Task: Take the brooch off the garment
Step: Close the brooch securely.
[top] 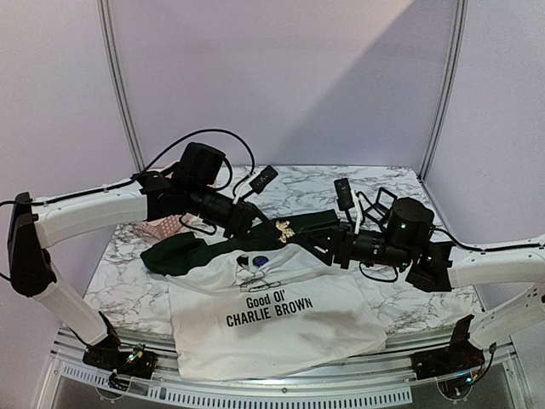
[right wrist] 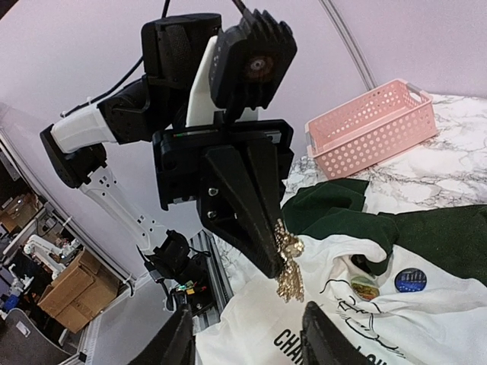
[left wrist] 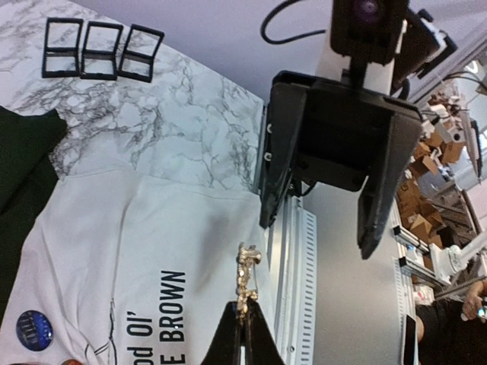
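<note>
Marble worktop [top: 128, 290] carrying the garment [top: 272, 332], a white T-shirt with dark green sleeves and black chest print, spread flat. Pink basket [top: 162, 227] beyond one sleeve. Left pincer [right wrist: 272, 260] grips the gold brooch [right wrist: 289, 274], raised over the shirt's upper part. Right pincer [left wrist: 318, 236] faces it, spread wide. Blue badge [right wrist: 411, 280] near the collar.

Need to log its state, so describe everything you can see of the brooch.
The brooch is a small, gold-coloured, metallic-looking piece with a lumpy, figure-like outline, longer than wide. The left end effector is shut on one end of it and holds it in the air above the garment, with the rest jutting past the fingertips. The open right end effector faces it without touching. Its pin cannot be made out.
</note>
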Controlling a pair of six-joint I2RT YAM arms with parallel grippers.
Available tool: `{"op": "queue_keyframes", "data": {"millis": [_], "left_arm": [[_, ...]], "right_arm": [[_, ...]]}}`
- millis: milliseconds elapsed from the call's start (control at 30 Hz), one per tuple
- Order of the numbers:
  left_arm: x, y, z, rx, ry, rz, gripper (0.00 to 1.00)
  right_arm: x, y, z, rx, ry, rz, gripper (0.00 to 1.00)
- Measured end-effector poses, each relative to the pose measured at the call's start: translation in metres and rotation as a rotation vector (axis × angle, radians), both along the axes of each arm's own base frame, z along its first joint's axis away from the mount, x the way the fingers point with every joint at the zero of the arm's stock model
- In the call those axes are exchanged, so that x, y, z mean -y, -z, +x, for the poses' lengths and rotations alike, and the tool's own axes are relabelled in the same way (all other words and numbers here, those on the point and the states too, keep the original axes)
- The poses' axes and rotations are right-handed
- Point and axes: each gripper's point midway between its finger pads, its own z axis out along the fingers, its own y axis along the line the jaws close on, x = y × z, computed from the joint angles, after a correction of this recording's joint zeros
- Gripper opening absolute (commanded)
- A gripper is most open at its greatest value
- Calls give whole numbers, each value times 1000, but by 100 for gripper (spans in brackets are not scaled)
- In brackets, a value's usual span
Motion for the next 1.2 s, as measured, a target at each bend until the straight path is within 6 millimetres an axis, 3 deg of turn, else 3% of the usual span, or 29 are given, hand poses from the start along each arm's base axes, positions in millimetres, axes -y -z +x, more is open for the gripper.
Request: {"op": "queue_keyframes", "data": {"millis": [333, 433, 800, 1000, 1200], "left_arm": [[-16, -3, 32, 198, -222, 84, 0], [-18, -1, 32, 298, -266, 143, 0], [-34, 21, 40, 533, -378, 382, 0], [-35, 23, 38, 590, -384, 423, 0], [-33, 30, 32, 620, -364, 462, 0]], "right_arm": [[24, 3, 25, -26, 73, 4, 59], [24, 9, 30, -57, 83, -25, 60], [5, 4, 38, -229, 48, -26, 52], [-11, 22, 43, -414, 26, -36, 46], [-27, 27, 47, -541, -7, -28, 43]]}}
